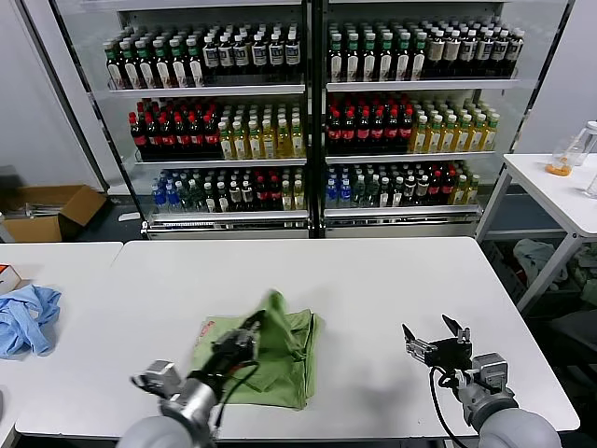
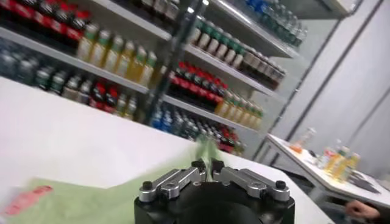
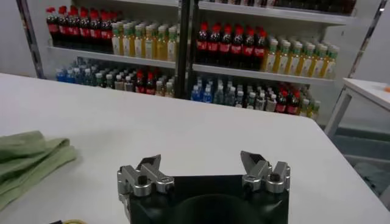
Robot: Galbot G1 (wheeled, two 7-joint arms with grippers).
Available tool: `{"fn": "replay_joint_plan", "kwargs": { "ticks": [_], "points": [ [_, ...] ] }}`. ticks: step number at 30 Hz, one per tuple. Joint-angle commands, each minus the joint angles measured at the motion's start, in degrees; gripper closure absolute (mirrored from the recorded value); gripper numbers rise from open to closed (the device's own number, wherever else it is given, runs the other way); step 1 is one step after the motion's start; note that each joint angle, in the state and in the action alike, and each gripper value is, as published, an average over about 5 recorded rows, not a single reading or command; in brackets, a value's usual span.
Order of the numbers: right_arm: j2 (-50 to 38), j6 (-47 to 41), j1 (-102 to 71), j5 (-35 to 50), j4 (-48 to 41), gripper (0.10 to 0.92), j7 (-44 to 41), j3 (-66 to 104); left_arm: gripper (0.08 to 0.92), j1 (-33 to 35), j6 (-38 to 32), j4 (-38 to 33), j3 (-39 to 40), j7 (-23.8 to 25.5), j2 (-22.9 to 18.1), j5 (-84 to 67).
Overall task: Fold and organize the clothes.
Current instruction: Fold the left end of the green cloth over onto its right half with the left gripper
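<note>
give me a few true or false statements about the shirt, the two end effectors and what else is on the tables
1. The left end effector is shut on the green shirt, lifting part of it. True.
2. The right end effector also holds the shirt. False: it is open, over bare table, apart from the shirt.
3. A light blue cloth lies on the left table. True.
4. The shirt hangs off the table edge. False: it lies wholly on the tabletop.

The left gripper [image 1: 250,329] pinched a raised fold of the green shirt [image 1: 280,359] on the white table [image 1: 373,289]; the right gripper [image 1: 435,338] hovered open, well apart.
</note>
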Motion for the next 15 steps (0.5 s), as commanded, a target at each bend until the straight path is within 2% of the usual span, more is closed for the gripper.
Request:
{"fn": "replay_joint_plan", "kwargs": {
  "ticks": [1, 5, 15],
  "points": [
    [0.0, 0.0, -0.4, 0.0, 0.1, 0.203, 0.0, 0.4, 0.884, -4.3, -0.7, 12.3, 14.5, 0.9, -1.7, 13.9],
    [-0.1, 0.0, -0.6, 0.0, 0.2, 0.203, -0.1, 0.6, 0.813, -3.4, -0.8, 12.3, 13.9, 1.3, -0.5, 16.1],
    [0.1, -0.1, -0.2, -0.1, 0.5, 0.203, -0.1, -0.3, 0.519, -1.4, -0.7, 4.4, 8.5, 1.9, -0.1, 12.7]
  ]
}}
